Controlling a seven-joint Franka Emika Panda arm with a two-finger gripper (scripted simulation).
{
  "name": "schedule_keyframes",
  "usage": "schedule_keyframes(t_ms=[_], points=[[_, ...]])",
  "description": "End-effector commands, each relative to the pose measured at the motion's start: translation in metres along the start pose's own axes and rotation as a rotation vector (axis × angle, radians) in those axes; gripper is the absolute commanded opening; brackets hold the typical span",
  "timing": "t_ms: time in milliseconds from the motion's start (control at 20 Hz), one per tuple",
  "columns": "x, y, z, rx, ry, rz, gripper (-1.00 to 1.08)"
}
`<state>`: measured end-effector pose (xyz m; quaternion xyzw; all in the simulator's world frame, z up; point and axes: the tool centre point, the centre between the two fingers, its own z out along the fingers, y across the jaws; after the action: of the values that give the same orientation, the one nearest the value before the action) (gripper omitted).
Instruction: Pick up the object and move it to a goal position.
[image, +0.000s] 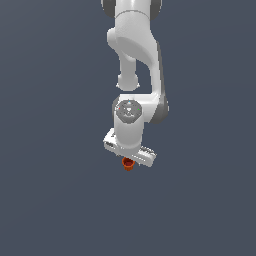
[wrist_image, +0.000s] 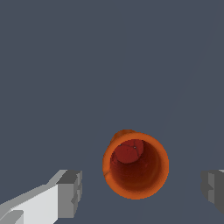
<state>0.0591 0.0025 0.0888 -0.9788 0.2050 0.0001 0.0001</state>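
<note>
Cup is seen rim-up, centred between the spread fingers of the gripper, untouched on both sides; jaws released, nothing grasped.

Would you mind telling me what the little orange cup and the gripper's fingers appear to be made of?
The orange cup looks like matte plastic or glazed clay: uniform orange-red colour, smooth wall, soft shading and no sharp highlights; a render leaves it open. The gripper has a white, smooth body like painted metal or hard plastic, and its fingers end in dull grey blocks, possibly rubber pads. Its jaws stand apart on either side of the cup.
</note>
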Motion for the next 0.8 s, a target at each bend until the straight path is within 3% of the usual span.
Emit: schedule_keyframes(t_ms=[0,750], points=[[0.0,0.0,0.0,0.0,0.0,0.0,1.0],[0.0,0.001,0.051,0.0,0.0,0.006,1.0]])
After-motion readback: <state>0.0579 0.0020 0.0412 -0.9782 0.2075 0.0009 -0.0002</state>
